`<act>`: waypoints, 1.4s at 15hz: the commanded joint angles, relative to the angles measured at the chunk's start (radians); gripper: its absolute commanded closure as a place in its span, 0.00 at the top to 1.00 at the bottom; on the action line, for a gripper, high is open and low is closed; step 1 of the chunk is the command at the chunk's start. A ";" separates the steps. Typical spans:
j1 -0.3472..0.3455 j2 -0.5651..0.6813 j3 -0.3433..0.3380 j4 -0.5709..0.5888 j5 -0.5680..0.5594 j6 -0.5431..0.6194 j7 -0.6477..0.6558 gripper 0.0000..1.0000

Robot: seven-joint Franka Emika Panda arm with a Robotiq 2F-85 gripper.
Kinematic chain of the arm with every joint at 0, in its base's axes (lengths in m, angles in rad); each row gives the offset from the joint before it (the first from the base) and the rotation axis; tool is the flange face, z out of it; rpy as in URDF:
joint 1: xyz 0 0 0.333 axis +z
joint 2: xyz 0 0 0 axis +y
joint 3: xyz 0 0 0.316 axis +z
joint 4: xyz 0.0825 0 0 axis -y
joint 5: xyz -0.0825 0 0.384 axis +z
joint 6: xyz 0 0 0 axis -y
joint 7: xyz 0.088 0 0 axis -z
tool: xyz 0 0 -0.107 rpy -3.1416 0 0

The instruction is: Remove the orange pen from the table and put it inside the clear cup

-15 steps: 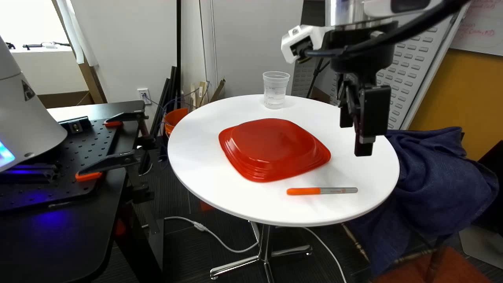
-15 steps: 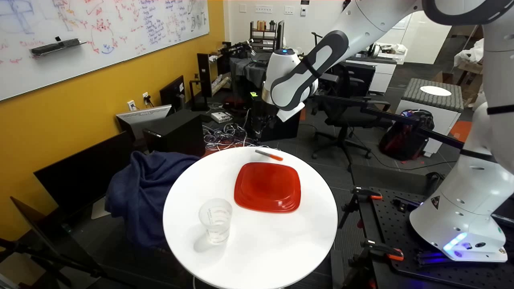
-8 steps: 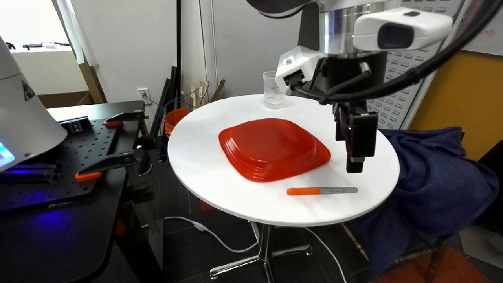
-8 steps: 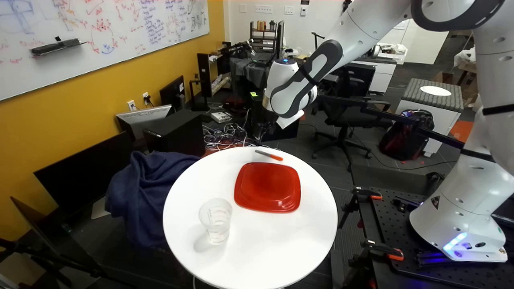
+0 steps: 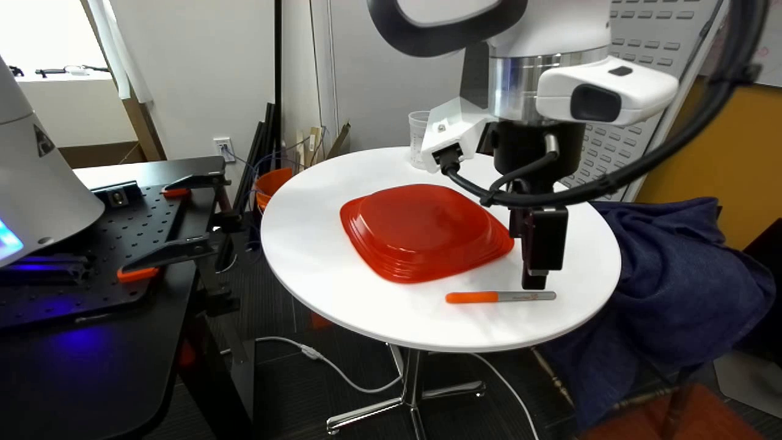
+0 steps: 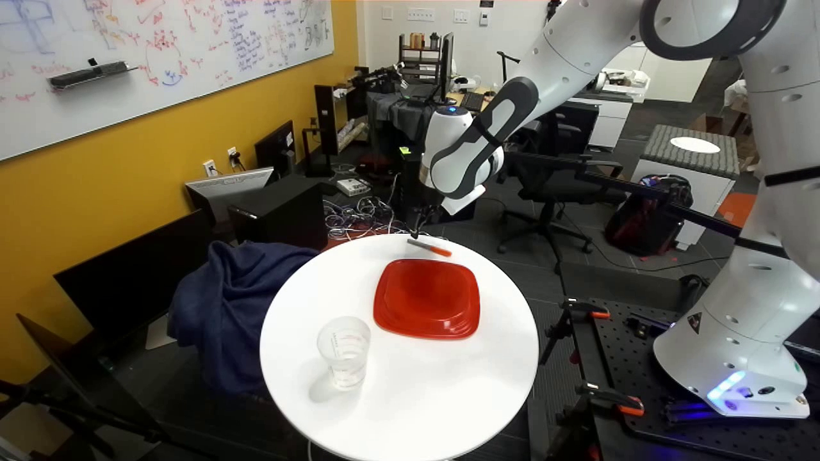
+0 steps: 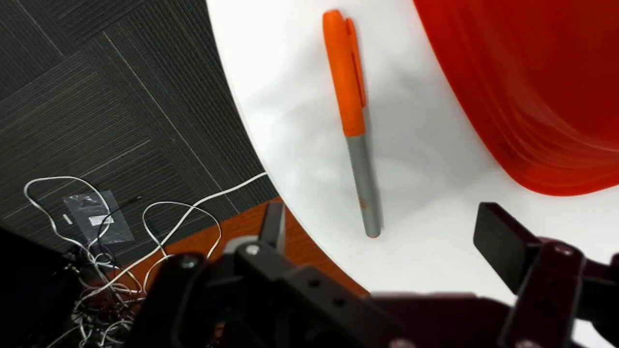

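Presumably the pincer [image 5: 526, 260] is set for a pick: in an exterior view it hangs pointing down close by the grey end of the orange pen [image 5: 501, 297]. The pen lies flat on the white desk [image 5: 305, 244], near the front edge as seen there and roughly along it. The red plate [image 5: 421, 226], apparently upside down, fills the middle, so I'd say going for the grey end makes sense: it sits farther from the plate's rim than the orange end does.

In an exterior view where the clear cup [image 6: 346, 358] shows whole, it stands upright near the close edge of the desk, well apart from the pen at the far edge, with the plate partly between. Its mouth faces up, which suits a drop from above. The arm [image 6: 564, 64] arches in high, I suppose to stay clear of the plate.

In the wrist view the pincer's fingers [image 7: 503, 241] stand wide apart, grasping nothing, one seen against the floor [image 7: 121, 121] past the desk's rounded edge, the other on the plate's side. That spread, I reckon, lets them straddle the pen and squeeze across its thin barrel. Yet only the tip of the grey end comes level with them, so it may slip out unless they reach farther along.
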 commanded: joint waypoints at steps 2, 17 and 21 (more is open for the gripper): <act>-0.026 0.039 0.023 0.051 0.021 -0.016 -0.041 1.00; -0.065 0.134 0.060 0.165 0.022 -0.074 -0.074 0.97; -0.067 0.149 0.060 0.187 0.022 -0.109 -0.077 0.91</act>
